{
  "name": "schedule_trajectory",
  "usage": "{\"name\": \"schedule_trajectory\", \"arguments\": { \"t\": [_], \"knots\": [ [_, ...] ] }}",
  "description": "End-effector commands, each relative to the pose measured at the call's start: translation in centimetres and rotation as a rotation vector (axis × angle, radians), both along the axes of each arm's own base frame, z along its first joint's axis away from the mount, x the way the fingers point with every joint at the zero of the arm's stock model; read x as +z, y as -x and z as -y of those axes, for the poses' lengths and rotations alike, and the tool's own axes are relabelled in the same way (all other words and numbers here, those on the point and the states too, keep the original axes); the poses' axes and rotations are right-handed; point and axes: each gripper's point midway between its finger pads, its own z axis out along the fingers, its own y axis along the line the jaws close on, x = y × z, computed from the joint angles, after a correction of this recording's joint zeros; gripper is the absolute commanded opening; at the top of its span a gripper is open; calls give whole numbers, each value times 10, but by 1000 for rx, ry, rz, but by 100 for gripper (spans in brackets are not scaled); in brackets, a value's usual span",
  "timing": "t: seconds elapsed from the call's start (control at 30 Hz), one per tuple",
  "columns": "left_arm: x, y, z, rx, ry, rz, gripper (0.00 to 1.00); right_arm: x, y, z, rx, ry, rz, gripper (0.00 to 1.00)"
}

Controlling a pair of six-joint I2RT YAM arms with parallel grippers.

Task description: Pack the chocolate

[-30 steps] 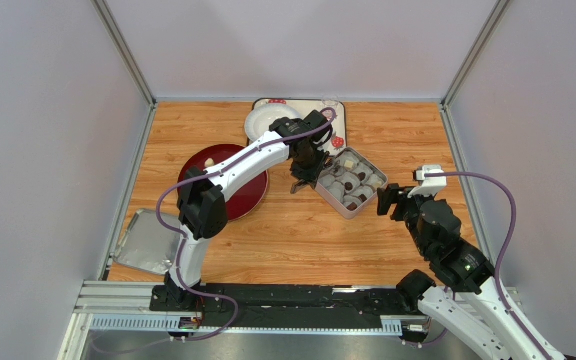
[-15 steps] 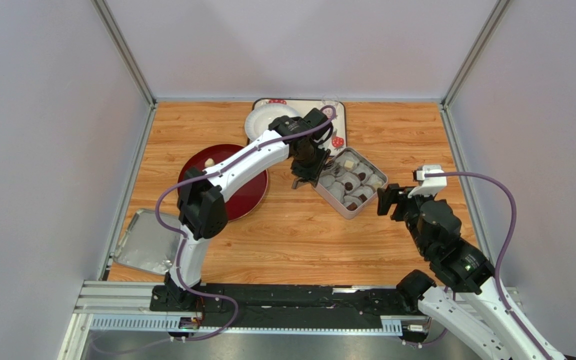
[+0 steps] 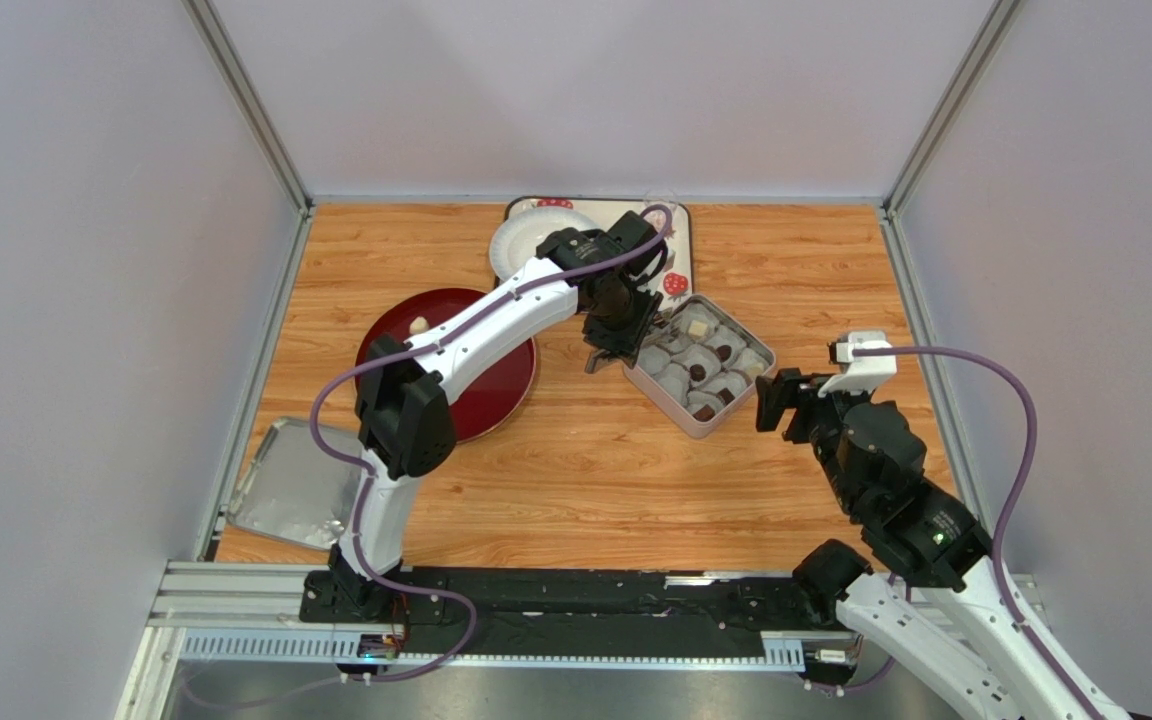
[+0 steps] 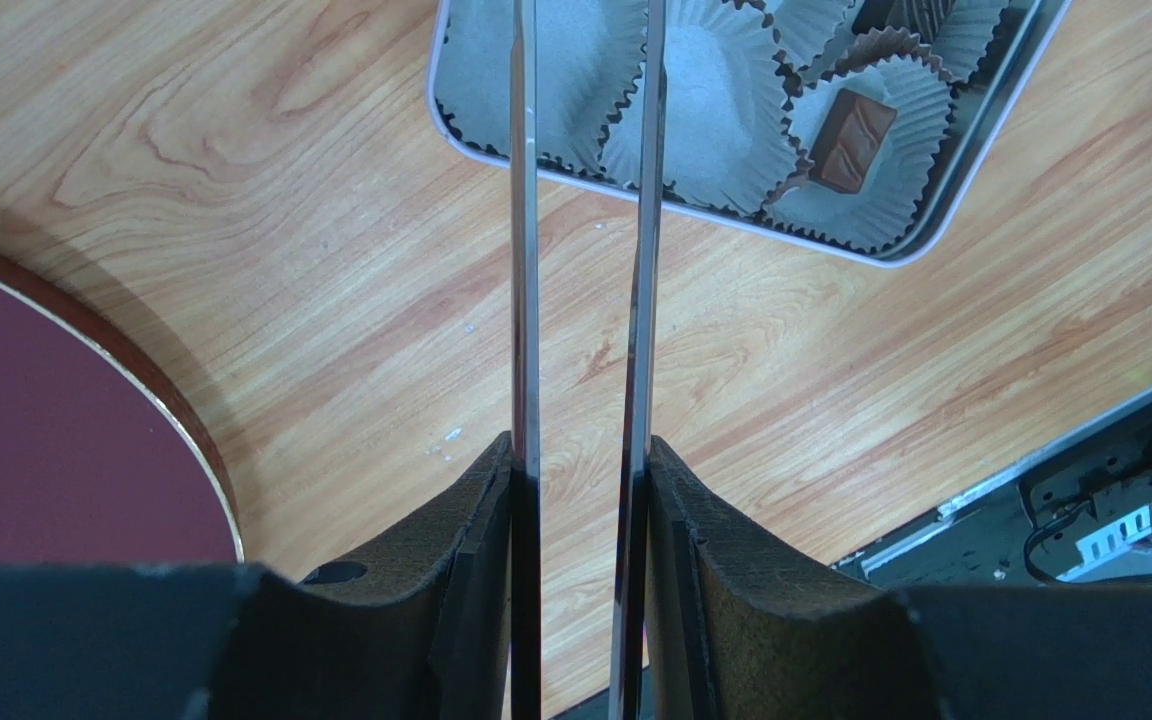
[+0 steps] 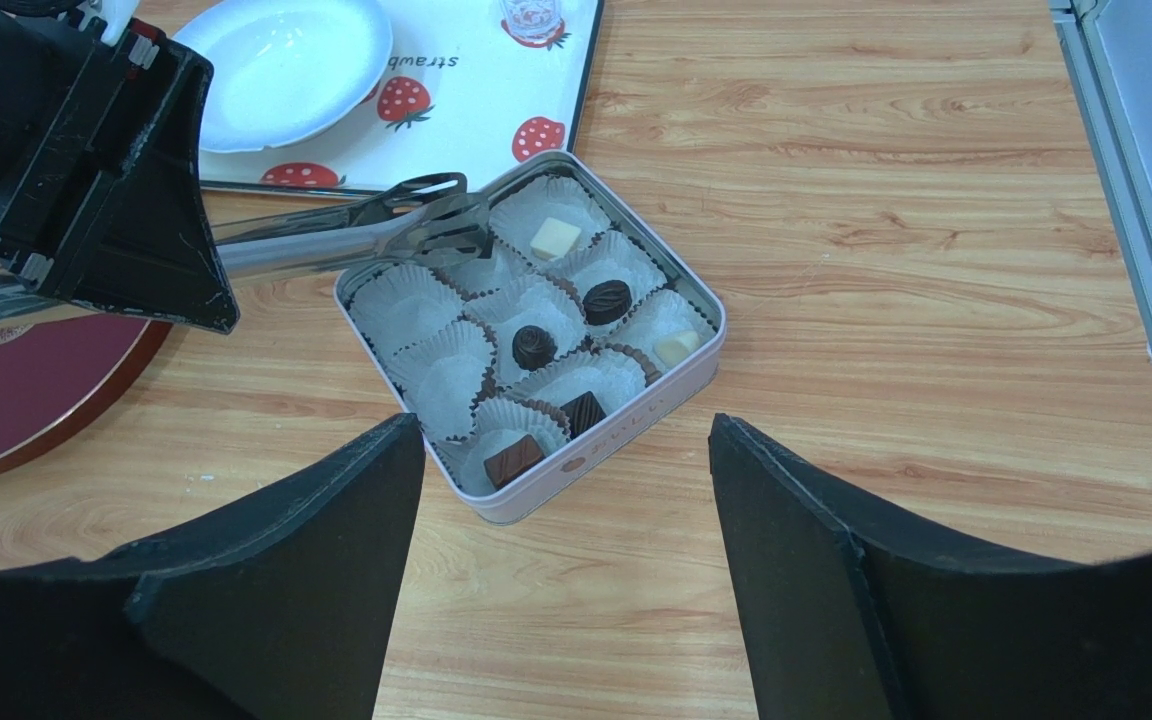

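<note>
In the left wrist view the thin metal tongs (image 4: 524,300) run off the top edge, tips unseen. The square silver tin (image 4: 778,237) and round dark-red plate (image 4: 56,450) are cropped too.

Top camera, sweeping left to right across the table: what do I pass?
silver tray → dark red plate → left gripper, holding tongs → square tin → right gripper
</note>
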Motion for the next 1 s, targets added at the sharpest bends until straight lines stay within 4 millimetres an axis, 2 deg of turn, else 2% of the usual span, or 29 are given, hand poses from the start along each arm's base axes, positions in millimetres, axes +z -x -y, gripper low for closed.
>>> {"name": "schedule_trajectory", "arguments": {
  "t": [0.0,0.47,0.77,0.87,0.9,0.97],
  "knots": [
    [11,-7,9,-17,27,36,40,10,-1,-1,-7,-30,29,74],
    [12,-6,10,-17,35,31,43,10,0,0,-8,-33,31,74],
    [53,-8,3,8,88,113,42,11,1,1,-8,-36,35,74],
    [66,-8,-8,35,95,141,41,12,0,0,-5,-35,36,74],
    [76,-6,-12,46,111,156,41,11,0,0,-3,-34,35,74],
    [83,-5,-26,74,118,170,38,11,0,-1,0,-35,34,74]
  ]
}}
